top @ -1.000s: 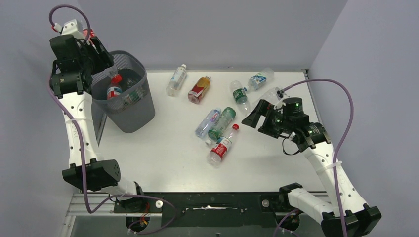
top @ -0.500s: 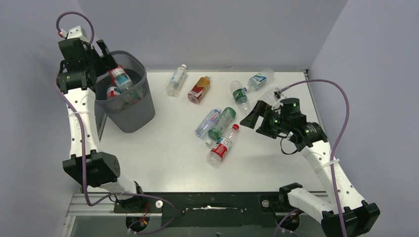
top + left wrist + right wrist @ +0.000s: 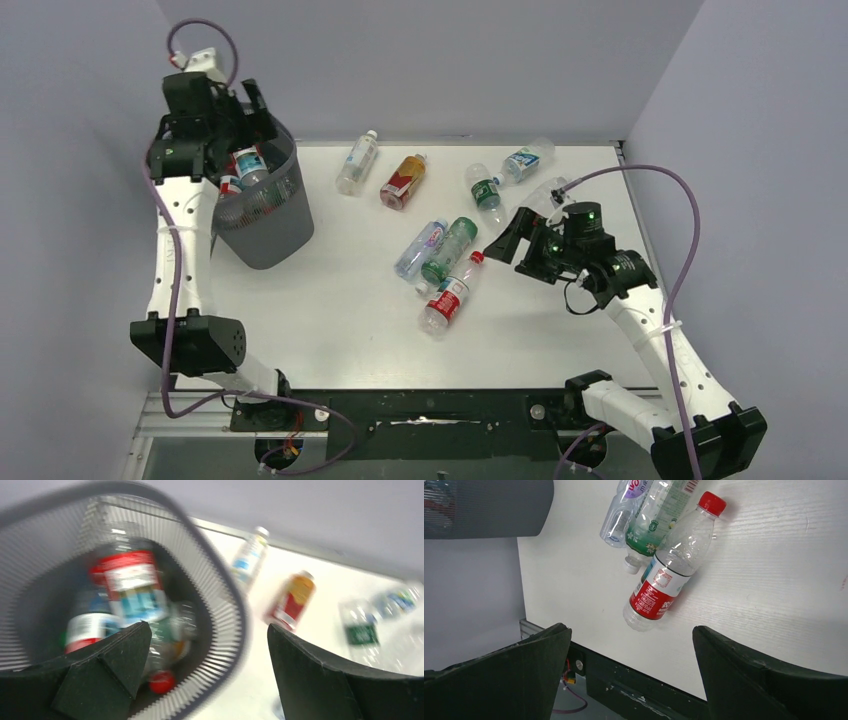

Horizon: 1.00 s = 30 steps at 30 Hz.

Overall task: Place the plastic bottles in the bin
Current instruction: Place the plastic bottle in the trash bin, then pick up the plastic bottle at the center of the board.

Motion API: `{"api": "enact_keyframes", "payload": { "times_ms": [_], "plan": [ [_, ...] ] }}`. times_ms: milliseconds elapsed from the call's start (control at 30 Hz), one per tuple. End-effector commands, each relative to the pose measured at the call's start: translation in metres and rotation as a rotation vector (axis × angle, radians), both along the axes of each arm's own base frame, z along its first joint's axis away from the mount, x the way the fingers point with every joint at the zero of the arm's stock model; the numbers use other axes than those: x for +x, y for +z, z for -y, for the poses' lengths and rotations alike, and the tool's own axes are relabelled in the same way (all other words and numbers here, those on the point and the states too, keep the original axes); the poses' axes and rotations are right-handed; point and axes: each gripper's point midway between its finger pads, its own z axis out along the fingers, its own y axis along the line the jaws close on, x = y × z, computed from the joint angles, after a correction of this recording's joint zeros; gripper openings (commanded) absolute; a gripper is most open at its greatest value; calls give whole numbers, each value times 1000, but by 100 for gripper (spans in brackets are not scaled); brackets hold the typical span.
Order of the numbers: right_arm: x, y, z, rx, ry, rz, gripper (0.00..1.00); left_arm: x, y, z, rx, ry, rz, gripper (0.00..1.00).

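The bin (image 3: 262, 225) was seen standing on the table (image 3: 330, 310). The left gripper (image 3: 246, 120) was held just above the bin's far rim. Its fingers (image 3: 107, 665) were spread wide with nothing between them, so its grasp was released. Inside the bin, a red-labelled bottle (image 3: 247, 166) was seen lying on top of other bottles. A loose-looking red cap (image 3: 161, 681) was seen lower down among them, though the wrist view was too blurred for more to be told.

Outside the bin, a white-capped clear bottle (image 3: 356, 161) was found nearest to its right. An amber bottle (image 3: 403, 181) was laid just beyond that one. Further from the bin, a purple-labelled clear bottle (image 3: 420, 248) and a green bottle (image 3: 449, 249) were laid side by side, touching. A red-capped bottle (image 3: 447, 296) was laid just beside their lower ends. Further still from the bin, a green-labelled bottle (image 3: 486, 188) and a blue-labelled bottle (image 3: 527, 160) were seen.

The right gripper (image 3: 510, 240) was held well apart from the bin, on the far side of the green bottle and near the red-capped bottle's cap. Its jaws were opened wide and nothing was gripped.
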Motion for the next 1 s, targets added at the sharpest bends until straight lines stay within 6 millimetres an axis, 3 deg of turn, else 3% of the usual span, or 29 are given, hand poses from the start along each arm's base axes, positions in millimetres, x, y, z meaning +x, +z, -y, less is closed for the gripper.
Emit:
{"api": "enact_keyframes", "payload": {
  "times_ms": [0, 133, 300, 567, 967],
  "plan": [
    [5, -1, -8, 28, 10, 21, 98, -25, 35, 86, 23, -184, 77, 87],
    [3, -9, -9, 26, 5, 6, 98, -50, 19, 152, 37, -309, 31, 88],
    [-1, -18, -5, 11, -11, -16, 98, -90, -6, 203, 28, -425, -27, 88],
    [-8, -26, 2, -1, -49, -21, 98, -149, -52, 261, 31, -585, -126, 88],
    [-13, -31, 6, 6, -78, -32, 98, -188, -95, 313, 80, -716, -197, 87]
  ]
}}
